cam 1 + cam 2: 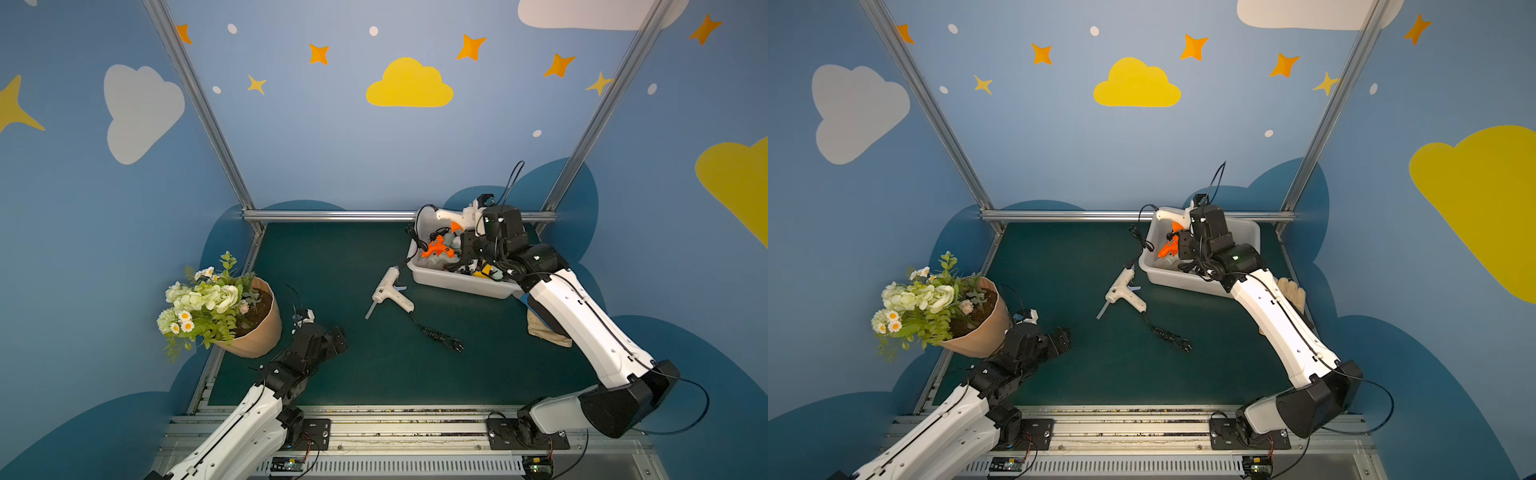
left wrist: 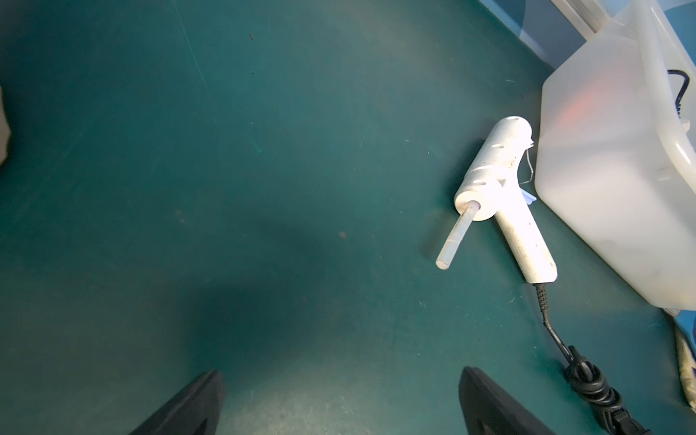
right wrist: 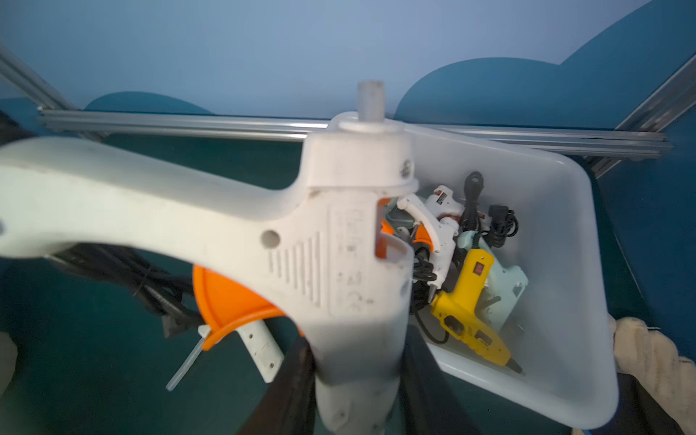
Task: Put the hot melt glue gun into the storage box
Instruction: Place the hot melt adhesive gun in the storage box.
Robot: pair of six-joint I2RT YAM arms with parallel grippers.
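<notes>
Orange-trigger glue gun hangs over the far end of the storage box, right gripper clenched across its barrel. The shell looks light, stiff, smooth plastic, so the barrel is the sound hold, though its black cord, seemingly draped over the box rim, may drag. A second glue gun lies on the mat just beside the box wall; left gripper hovers well apart from the box, jaws spread, empty.
</notes>
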